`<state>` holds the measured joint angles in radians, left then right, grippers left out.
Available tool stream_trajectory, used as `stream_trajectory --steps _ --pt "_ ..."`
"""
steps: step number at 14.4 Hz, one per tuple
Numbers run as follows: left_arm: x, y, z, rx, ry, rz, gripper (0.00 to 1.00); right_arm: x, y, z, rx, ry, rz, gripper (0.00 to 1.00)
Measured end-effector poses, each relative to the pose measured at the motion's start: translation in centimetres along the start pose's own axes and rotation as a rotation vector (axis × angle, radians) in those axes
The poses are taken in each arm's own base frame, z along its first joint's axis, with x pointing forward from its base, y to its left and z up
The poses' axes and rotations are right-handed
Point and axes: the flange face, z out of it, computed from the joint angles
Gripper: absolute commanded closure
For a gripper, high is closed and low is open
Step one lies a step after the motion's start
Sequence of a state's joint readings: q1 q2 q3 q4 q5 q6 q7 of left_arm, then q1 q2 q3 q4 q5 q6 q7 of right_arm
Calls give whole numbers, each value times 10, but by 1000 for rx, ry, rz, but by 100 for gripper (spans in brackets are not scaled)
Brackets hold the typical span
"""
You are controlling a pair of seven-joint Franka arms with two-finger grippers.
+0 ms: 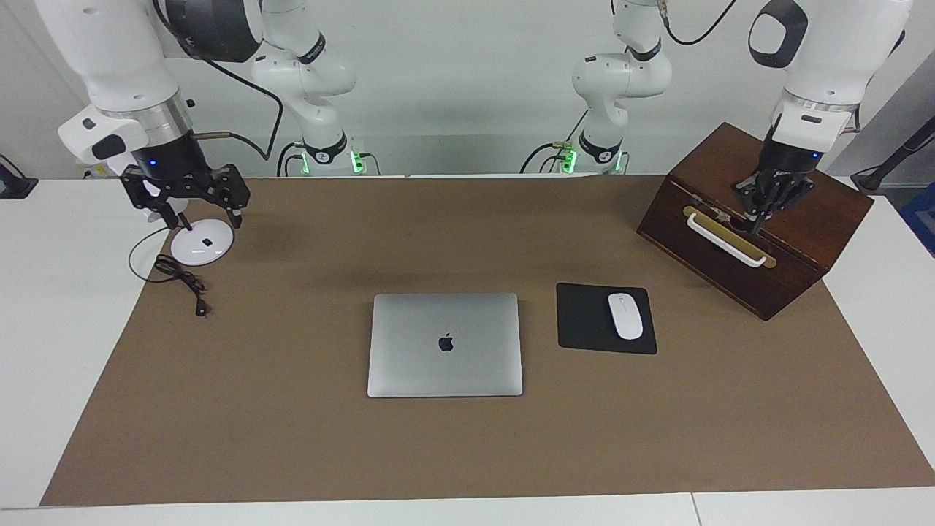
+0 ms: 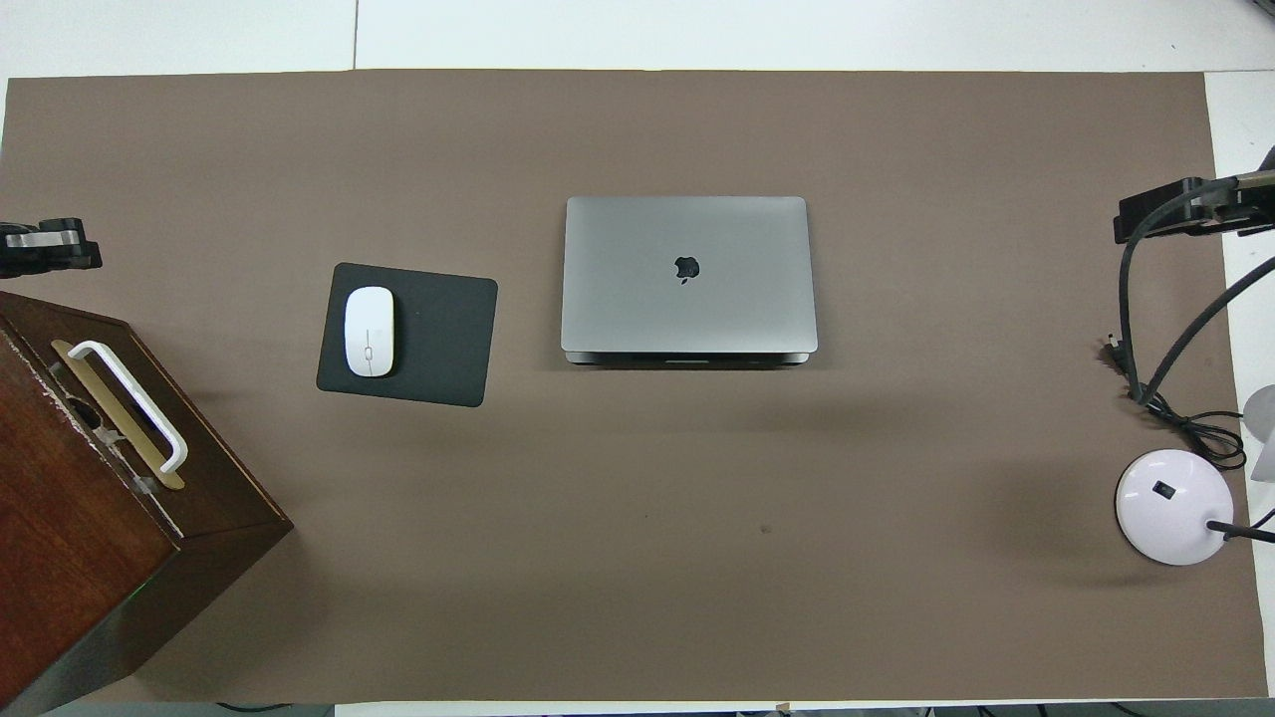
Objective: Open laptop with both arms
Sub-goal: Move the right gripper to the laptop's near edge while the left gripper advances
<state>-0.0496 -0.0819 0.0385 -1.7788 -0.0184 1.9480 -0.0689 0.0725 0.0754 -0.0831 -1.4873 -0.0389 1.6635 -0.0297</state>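
The laptop (image 1: 445,343) is a thin silver-grey rectangle with a black apple logo. It lies closed and flat in the middle of the brown mat, and it also shows in the overhead view (image 2: 687,274). My right gripper (image 1: 204,219) is open and empty, raised off to one side of a white round base at the right arm's end of the table, well away from the laptop. My left gripper (image 1: 754,219) is shut and hangs beside a wooden box at the left arm's end, by its white handle. Neither gripper touches the laptop.
A black mouse pad (image 1: 584,321) with a white mouse (image 1: 626,315) lies beside the laptop, toward the left arm's end. The dark wooden box (image 1: 811,241) has a white handle (image 1: 727,239). The white round base (image 1: 201,247) has a black cable (image 1: 182,281).
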Motion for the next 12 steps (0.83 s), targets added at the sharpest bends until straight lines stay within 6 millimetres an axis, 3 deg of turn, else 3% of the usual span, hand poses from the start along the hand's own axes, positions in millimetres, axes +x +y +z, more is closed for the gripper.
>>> stream_trajectory --steps 3,5,10,12 --pt "-12 22 31 -11 -10 58 100 1 0 1 0 -2 0 0" --pt "-30 40 55 -21 5 109 100 1 0 1 0 -2 0 0" --pt "-105 82 105 -63 103 231 100 7 0 0 -2 41 18 0" --pt "-133 98 119 -82 153 292 100 24 -17 1 32 111 132 0"
